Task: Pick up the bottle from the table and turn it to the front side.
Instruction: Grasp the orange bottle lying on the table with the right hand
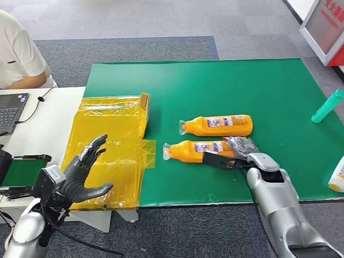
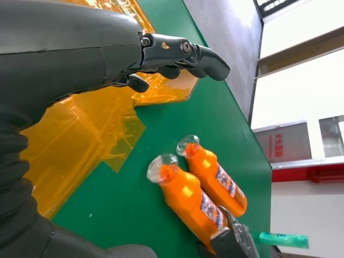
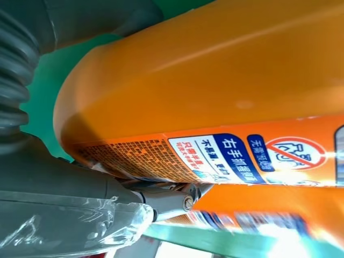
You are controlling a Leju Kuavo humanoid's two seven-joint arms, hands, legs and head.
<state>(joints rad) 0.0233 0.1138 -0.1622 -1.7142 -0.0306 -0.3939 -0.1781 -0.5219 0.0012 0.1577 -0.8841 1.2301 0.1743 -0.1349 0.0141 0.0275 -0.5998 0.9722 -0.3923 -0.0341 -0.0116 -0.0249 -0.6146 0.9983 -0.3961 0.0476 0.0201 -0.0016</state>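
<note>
Two orange bottles with clear caps lie side by side on the green mat (image 1: 259,86), caps pointing left. My right hand (image 1: 237,155) grips the base end of the near bottle (image 1: 191,150), thumb along its near side and fingers over its top; the bottle still lies on the mat. In the right wrist view its printed label (image 3: 227,156) faces the camera, right against my fingers (image 3: 178,201). The far bottle (image 1: 219,125) lies untouched. My left hand (image 1: 83,172) hovers open over the yellow film. The left wrist view shows the near bottle (image 2: 188,201) and the far bottle (image 2: 217,177).
Crumpled yellow plastic film (image 1: 113,145) covers the mat's left edge and part of the white table (image 1: 44,123). A teal bottle (image 1: 328,106) and a white bottle (image 1: 337,176) stand at the right edge. A laptop (image 1: 10,110) and a seated person (image 1: 18,54) are at far left.
</note>
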